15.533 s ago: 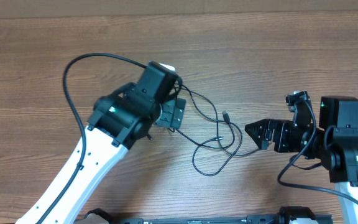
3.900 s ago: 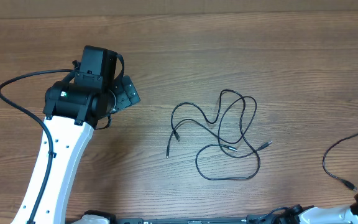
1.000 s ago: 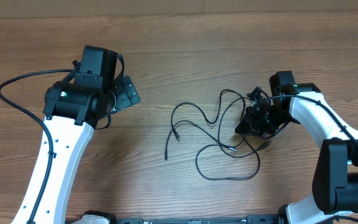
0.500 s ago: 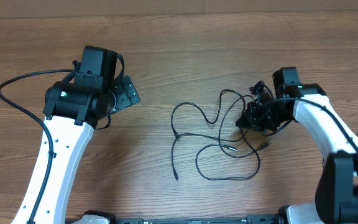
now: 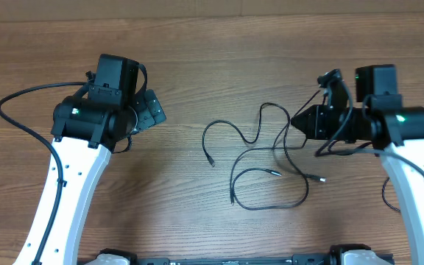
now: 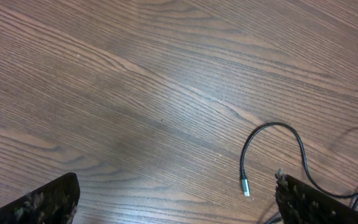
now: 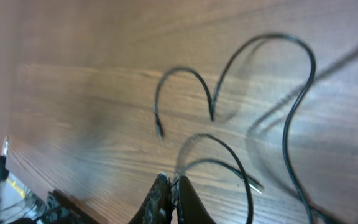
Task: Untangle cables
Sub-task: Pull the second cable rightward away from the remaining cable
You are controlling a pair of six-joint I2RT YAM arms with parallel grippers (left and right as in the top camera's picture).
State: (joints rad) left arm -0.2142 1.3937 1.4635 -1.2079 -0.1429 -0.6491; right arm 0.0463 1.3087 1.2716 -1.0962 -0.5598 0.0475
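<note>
The cables (image 5: 232, 193) are thin black cords lying in loose, overlapping loops on the wooden table, between the two arms. My right gripper (image 5: 296, 121) is at their right side, shut on one strand that runs left from its tip. In the right wrist view the closed fingertips (image 7: 171, 182) pinch that thin cord, with more cable loops (image 7: 179, 70) on the table beyond. My left gripper (image 5: 153, 110) is open and empty, well to the left of the cables. In the left wrist view a cable end with a silver plug (image 6: 245, 186) lies just inside the right finger (image 6: 312, 202).
The thick black wire of the left arm (image 5: 20, 99) arcs over the table at the far left. Another thick wire (image 5: 386, 197) hangs near the right arm's lower part. Bare wood surrounds the cables.
My right gripper has pulled back to the right and risen, still shut on its strand, dragging the loops apart. The loose cable ends on the left have shifted. The left arm has moved to the left.
</note>
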